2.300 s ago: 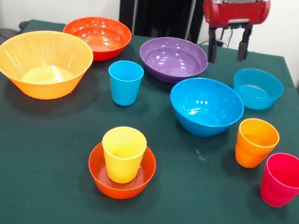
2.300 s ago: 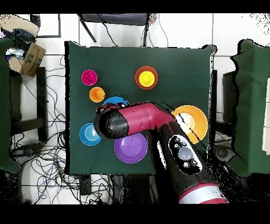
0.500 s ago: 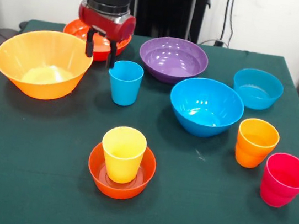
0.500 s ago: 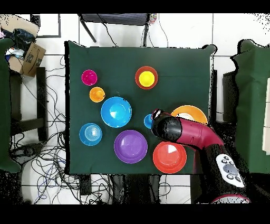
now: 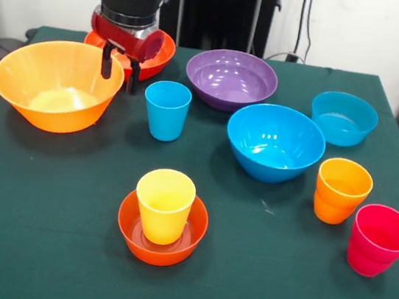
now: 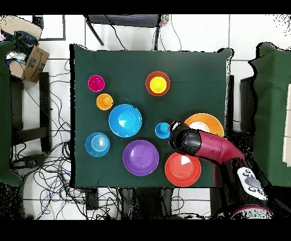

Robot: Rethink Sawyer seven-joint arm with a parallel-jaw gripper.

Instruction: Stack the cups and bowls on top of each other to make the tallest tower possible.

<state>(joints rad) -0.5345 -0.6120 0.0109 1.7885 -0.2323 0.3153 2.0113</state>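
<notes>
Nearest the front camera, a small yellow plastic cup (image 5: 164,205) is seen standing upright inside a small red-orange plastic bowl (image 5: 160,242), the only pairing made so far; no tall tower is yet built. To the right, a pinkish red plastic cup (image 5: 380,240) and an orange plastic cup (image 5: 342,190) are set just beside each other. Further back, a large blue plastic bowl (image 5: 275,142) and a blue plastic cup (image 5: 166,110) are found mid-table, with a large light orange plastic bowl (image 5: 56,84) at the left. Beyond these lie a small teal-blue bowl (image 5: 343,118), a purple plastic bowl (image 5: 231,79) and a medium red-orange bowl (image 5: 156,53) partly hidden behind the arm. The black-fingered gripper (image 5: 120,68) is held between the light orange bowl's rim and the blue cup, its two fingers spread apart and nothing grasped. The step in hand is judged to be a pick, probably of the light orange bowl or the blue cup. A clean grasp is best made by one finger being lowered inside the rim and one outside, so that the glossy wall is pinched squarely and neighbouring pieces are not nudged.
</notes>
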